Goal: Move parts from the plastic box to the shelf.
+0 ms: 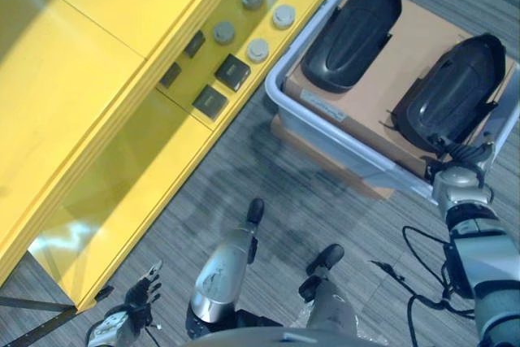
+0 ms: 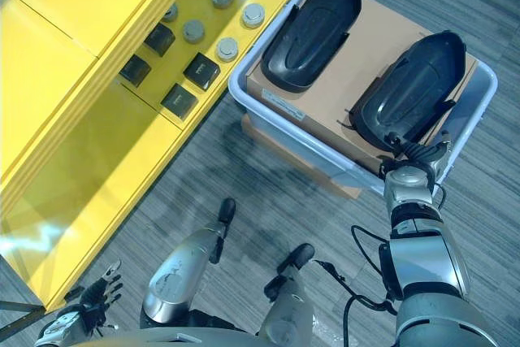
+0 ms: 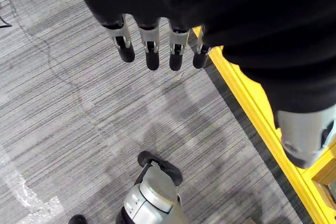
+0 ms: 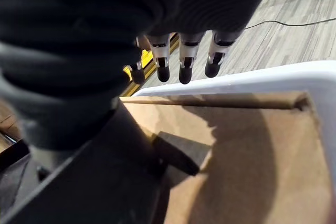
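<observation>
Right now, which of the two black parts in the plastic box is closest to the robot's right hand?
The black part on the right, lying on the cardboard: the right hand is at its near end. The other black part lies toward the yellow shelf.

No legible text, labels or numbers.

This is looking like a workshop or factory parts area. A yellow metal shelf [image 1: 122,111] is carrying small round grey and square black components [image 2: 201,71], a grey plastic box [image 2: 268,123] lined with cardboard is holding moulded black parts [image 2: 313,30], and everything is standing on grey striped carpet flooring [image 3: 79,119].
</observation>
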`<state>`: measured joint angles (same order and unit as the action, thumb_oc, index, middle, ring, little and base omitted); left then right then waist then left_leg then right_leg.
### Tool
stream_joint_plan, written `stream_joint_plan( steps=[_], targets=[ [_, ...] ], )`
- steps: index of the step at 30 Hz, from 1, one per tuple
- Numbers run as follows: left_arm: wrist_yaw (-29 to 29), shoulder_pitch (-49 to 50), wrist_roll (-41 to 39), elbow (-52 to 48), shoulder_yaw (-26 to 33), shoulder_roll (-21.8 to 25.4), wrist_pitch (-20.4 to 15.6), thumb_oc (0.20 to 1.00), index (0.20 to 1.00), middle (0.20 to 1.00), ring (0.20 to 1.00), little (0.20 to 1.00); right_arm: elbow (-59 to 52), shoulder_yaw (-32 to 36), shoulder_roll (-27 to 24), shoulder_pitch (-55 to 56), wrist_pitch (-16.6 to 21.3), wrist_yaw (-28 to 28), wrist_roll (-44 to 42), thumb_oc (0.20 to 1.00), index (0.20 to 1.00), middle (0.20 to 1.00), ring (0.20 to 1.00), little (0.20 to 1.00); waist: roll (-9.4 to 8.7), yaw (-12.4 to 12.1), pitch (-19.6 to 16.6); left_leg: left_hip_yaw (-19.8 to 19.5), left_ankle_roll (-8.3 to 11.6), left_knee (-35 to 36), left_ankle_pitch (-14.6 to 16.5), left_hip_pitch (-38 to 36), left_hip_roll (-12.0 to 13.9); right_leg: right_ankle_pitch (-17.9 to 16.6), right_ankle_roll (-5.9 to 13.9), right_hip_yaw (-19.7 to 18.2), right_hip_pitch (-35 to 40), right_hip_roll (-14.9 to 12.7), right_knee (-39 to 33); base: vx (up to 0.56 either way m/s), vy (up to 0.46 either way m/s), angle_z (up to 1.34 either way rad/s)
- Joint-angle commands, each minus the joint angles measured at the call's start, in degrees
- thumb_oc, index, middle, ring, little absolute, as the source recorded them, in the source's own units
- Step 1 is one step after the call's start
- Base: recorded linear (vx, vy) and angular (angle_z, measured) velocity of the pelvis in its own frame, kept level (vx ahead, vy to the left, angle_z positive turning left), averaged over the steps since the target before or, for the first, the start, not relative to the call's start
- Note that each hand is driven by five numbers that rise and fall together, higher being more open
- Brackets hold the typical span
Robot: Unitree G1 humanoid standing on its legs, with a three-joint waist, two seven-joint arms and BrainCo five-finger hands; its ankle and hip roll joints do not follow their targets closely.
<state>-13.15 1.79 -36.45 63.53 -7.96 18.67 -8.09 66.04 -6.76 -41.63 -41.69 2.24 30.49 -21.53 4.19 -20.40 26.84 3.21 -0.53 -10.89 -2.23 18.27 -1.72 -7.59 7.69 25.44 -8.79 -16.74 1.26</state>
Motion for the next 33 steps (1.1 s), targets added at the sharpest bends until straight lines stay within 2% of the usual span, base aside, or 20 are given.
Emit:
stream_joint_plan(
  steps=[1, 16, 22, 25, 27, 29, 32, 33],
  targets=[
    [-1.1, 2.0, -2.0, -0.3, -2.4, 2.0, -1.4, 1.000, 1.000, 1.000, 1.000, 1.000, -1.3, -4.9, -5.0, -1.3, 0.2, -0.6, -2.5, 0.200, 0.200, 0.200, 0.200, 0.200, 1.17, -1.0, -1.8, -9.4, 2.79, -0.8, 1.7, 3.6, 0.6, 4.5, 4.41, -2.6, -2.1, -2.3, 6.3, 0.00, 0.000, 0.00],
    [-2.8, 1.2, -4.0, -3.0, -3.5, 1.8, -2.3, 1.000, 1.000, 1.000, 1.000, 1.000, 0.2, -3.1, -3.6, -0.5, 0.8, -1.6, -5.7, 0.200, 0.200, 0.200, 0.200, 0.200, 0.92, -0.4, -1.4, -8.6, 2.85, -1.4, 2.1, 3.8, 1.1, 4.3, 4.36, -3.0, -2.7, -2.2, 6.5, -0.01, -0.008, -0.02],
    [-6.9, 1.4, -7.0, -8.2, -3.5, 2.0, -4.1, 1.000, 1.000, 1.000, 1.000, 1.000, -5.0, -2.7, -1.7, 2.1, 2.9, -2.2, -5.7, 0.200, 0.200, 0.200, 0.200, 0.200, -0.62, 0.3, -3.1, -8.0, 3.02, -0.6, 2.5, 1.3, 1.9, 4.0, 4.06, -3.0, -0.3, -1.3, 5.0, 0.00, -0.049, -0.03],
    [-8.5, 1.5, -8.2, -15.2, -3.4, 2.4, -2.8, 1.000, 1.000, 1.000, 1.000, 1.000, -13.0, -2.4, 0.0, 5.4, 2.0, -2.7, -4.8, 0.200, 0.200, 0.200, 0.200, 0.200, -1.81, 1.1, -4.9, -7.3, 3.08, 0.5, 2.8, -1.1, 2.4, 3.8, 3.97, -3.2, 1.6, -0.7, 3.7, 0.04, -0.047, -0.06],
    [-7.4, 1.4, -9.3, -23.7, -4.0, 3.2, 0.5, 1.000, 1.000, 1.000, 1.000, 1.000, -19.4, -1.6, 2.0, 9.1, 1.6, -2.7, -4.1, 0.200, 0.200, 0.200, 0.200, 0.200, -2.48, 1.7, -7.1, -6.6, 3.17, 1.6, 3.2, -3.8, 3.0, 3.7, 3.95, -3.6, 3.7, -0.1, 2.5, 0.09, -0.045, -0.09],
    [-7.0, 0.3, -10.1, -31.0, -4.3, 4.0, 2.0, 1.000, 1.000, 1.000, 1.000, 1.000, -24.8, -1.0, 3.7, 12.1, 2.0, -2.4, -3.4, 0.200, 0.200, 0.200, 0.200, 0.200, -2.96, 2.6, -9.0, -5.8, 3.27, 2.8, 3.5, -6.5, 3.7, 3.6, 3.87, -4.1, 5.9, 0.5, 1.3, 0.09, -0.026, -0.06],
    [-4.2, -2.7, -10.5, -41.1, -4.9, 4.5, 7.0, 1.000, 1.000, 1.000, 1.000, 1.000, -32.4, -1.6, 6.8, 15.9, 1.5, -0.5, -1.6, 0.200, 0.200, 0.200, 0.200, 0.200, -3.14, 4.0, -11.7, -4.4, 3.25, 4.0, 3.8, -9.8, 4.7, 3.6, 3.66, -5.1, 7.9, 1.1, 0.6, 0.09, 0.010, -0.18],
    [-3.6, -3.5, -9.9, -42.9, -5.3, 4.5, 7.7, 1.000, 1.000, 1.000, 1.000, 1.000, -33.6, -1.6, 7.5, 16.9, 2.2, -0.8, -1.3, 0.200, 0.200, 0.200, 0.200, 0.200, -3.13, 4.4, -12.5, -4.1, 3.25, 4.3, 3.8, -10.7, 4.9, 3.6, 3.61, -5.4, 8.4, 1.2, 0.5, 0.07, 0.018, -0.17]
  ],
)
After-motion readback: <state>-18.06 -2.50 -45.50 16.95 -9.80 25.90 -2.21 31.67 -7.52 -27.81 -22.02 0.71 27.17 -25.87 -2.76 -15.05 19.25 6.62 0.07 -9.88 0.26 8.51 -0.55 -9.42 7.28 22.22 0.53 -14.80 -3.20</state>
